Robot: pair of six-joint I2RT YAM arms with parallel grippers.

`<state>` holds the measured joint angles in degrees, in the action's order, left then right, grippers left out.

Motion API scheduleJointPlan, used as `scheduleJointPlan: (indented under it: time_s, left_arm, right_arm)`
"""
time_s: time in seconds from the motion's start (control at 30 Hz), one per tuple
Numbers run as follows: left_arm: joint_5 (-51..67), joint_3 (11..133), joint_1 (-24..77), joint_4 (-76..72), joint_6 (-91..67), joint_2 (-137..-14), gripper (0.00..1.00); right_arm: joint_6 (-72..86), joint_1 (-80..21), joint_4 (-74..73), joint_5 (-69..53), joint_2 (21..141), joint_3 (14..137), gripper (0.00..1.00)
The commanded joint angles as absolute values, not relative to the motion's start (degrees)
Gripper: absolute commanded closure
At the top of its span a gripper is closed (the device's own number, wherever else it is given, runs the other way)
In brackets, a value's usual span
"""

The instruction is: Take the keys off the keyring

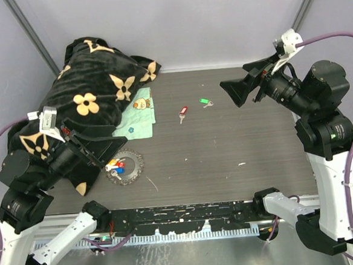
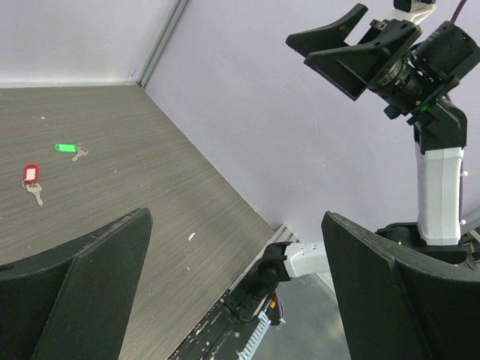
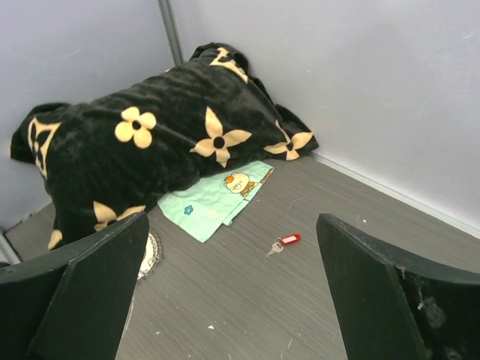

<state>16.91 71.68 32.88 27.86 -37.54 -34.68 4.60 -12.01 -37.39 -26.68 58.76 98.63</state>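
Top external view: keys (image 1: 115, 167) on keyring (image 1: 136, 161) look light, slippery; pinch the plastic tags, brace the stiff ring. Left fingers (image 2: 82, 292) and right fingers (image 3: 390, 300) spread, empty.

Layout, front edge nearest the arm bases:

The blanket (image 1: 94, 83) fills the far left corner of the table (image 1: 239, 158). The cloth (image 1: 140, 115) lies flat on the table, touching the blanket's right edge. The keyring (image 1: 132, 166) lies on the table near the front left, in front of the cloth and just beside the blanket. The keys (image 1: 115, 167) rest on its left part. The left loose key (image 1: 183, 113) lies right of the cloth. The right loose key (image 1: 205, 102) lies near it, further right and slightly behind.
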Motion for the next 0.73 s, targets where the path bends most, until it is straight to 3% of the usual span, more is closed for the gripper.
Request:
scheduleJointPlan:
  time_s: [0.0,0.2,0.7]
  left_arm:
    - [18.7,70.0,32.7,23.8,-36.8,-33.2,0.02]
    - [18.5,67.4,32.7,22.5,-37.3,-31.3,0.02]
    - [17.8,68.8,32.7,26.4,-32.8,-32.0,0.02]
  right_arm:
    - [-0.5,-10.5,-36.0,-37.2,58.6,97.0,0.0]
    - [8.8,-10.4,-33.7,-33.5,58.7,95.9,0.0]
    - [5.5,-9.4,-35.0,-35.1,59.7,96.3,0.0]
